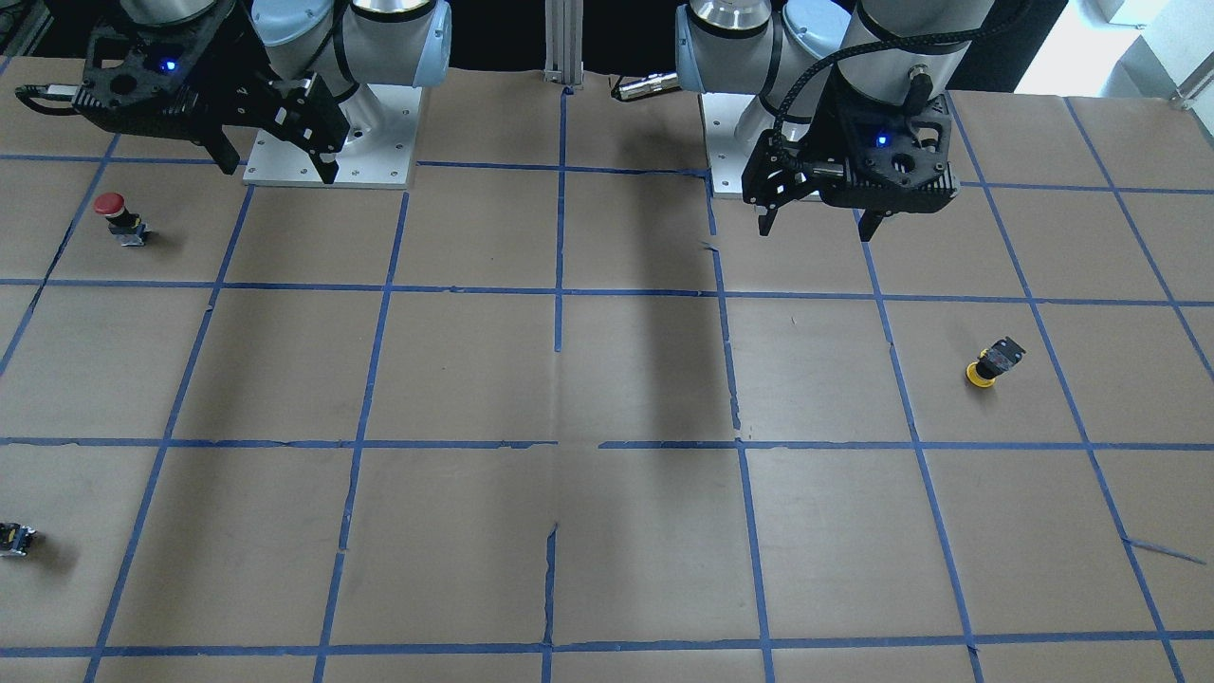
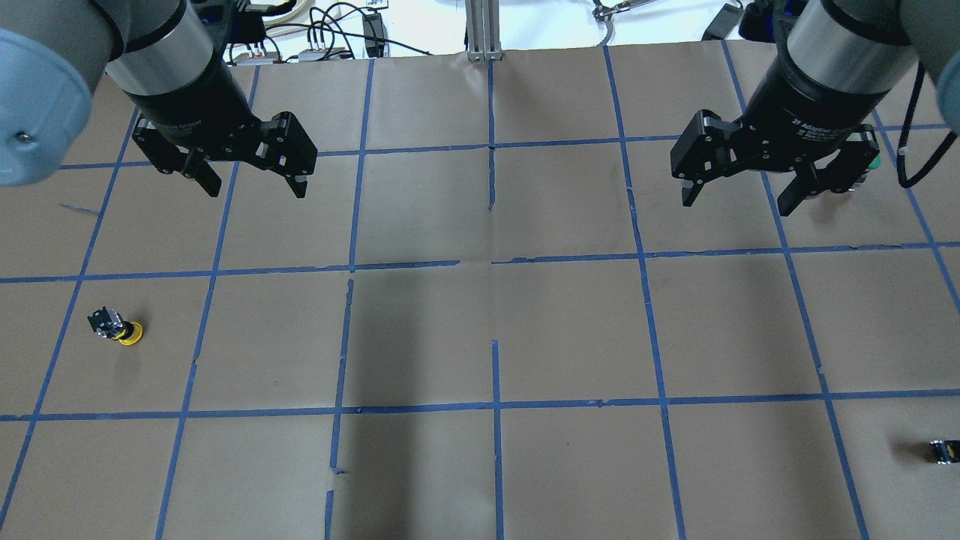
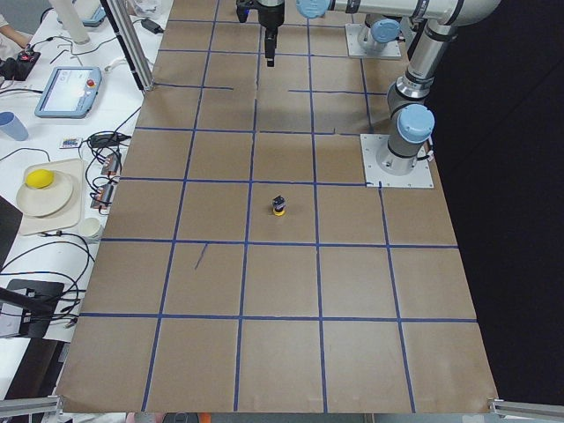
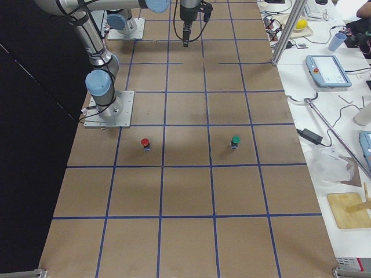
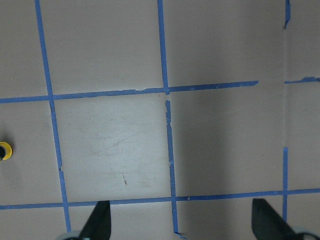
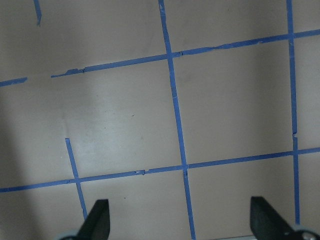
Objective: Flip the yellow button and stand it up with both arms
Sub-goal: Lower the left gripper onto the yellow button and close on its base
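Two grippers hang above the table (image 2: pixel 570 330), each with its jaws spread wide. Left gripper (image 2: pixel 256 187): the yellow button (image 2: pixel 120 328) sits well apart from it, on its outer side toward the table's left end. The cap is low on the brown paper and the black base is uppermost. Right gripper (image 2: pixel 736 204): a red button (image 1: pixel 114 213) stands upright on its outer side, and a green button stands farther off.
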You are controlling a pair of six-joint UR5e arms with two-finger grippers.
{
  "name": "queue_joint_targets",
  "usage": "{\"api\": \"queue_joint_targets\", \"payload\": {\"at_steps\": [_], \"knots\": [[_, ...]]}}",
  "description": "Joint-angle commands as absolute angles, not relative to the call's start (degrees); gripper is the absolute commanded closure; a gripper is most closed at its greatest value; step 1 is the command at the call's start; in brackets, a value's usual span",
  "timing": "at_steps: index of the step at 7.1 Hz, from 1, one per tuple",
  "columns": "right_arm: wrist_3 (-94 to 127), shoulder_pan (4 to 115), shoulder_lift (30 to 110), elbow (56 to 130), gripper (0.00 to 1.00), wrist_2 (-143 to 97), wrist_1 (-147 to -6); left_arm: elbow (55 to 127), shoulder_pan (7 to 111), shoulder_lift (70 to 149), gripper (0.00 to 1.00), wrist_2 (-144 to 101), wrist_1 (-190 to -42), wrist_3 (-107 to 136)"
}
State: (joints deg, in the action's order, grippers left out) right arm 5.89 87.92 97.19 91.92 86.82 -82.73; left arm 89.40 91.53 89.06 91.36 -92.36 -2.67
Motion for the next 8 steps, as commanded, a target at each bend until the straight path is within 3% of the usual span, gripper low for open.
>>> {"api": "queue_joint_targets", "payload": {"at_steps": [1,4,8], "knots": [[5.98,87.8,97.47,91.85,0.0,87.18,-82.27,91.56,91.41,88.51,0.0,91.75,-91.94,-3.86],[5.63,87.63,97.03,92.81,0.0,88.67,-82.88,93.33,86.35,88.77,0.03,91.5,-90.62,-10.94],[6.5,87.19,97.21,94.92,0.0,92.2,-83.23,107.11,62.73,89.64,0.02,91.76,-81.07,-34.7]]}}
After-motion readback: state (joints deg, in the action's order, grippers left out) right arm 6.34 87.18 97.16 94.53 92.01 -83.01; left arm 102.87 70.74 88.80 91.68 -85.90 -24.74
